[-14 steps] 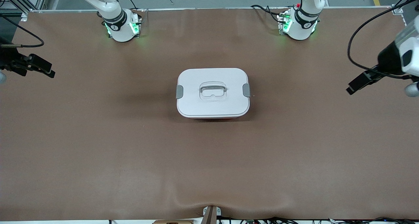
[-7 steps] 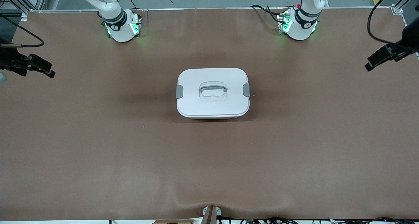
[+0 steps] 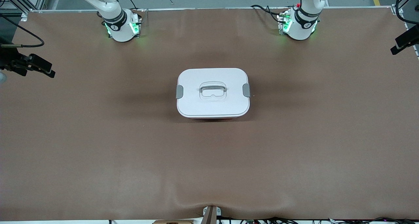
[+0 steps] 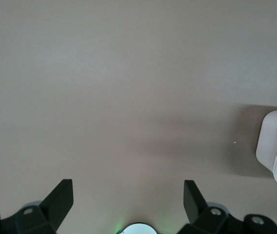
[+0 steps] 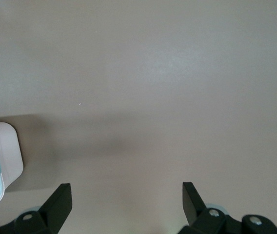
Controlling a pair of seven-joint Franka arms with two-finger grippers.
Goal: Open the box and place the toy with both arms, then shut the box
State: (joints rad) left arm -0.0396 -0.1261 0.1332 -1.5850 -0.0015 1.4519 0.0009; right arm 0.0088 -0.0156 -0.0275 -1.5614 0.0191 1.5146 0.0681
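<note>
**Box shut, both arms held out wide**

You have one box (image 3: pixel 213 92) at the table's (image 3: pixel 98 152) middle, its white lid (image 3: pixel 226 104) on and two grey clips (image 3: pixel 179 92) at its 3 and 9 o'clock ends. Two grippers hang over the table's ends, well apart from the box: the right gripper (image 3: pixel 34 66) at 9 o'clock, the left gripper (image 3: pixel 404 41) nearer 2 o'clock. Both stand with jaws spread wide, holding nothing.

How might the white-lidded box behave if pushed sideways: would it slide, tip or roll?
The box would probably slide, not roll: it sits broad and flat on the table. Tipping seems unlikely, as it looks low and wide. Its smooth lid may be slippery.
</note>
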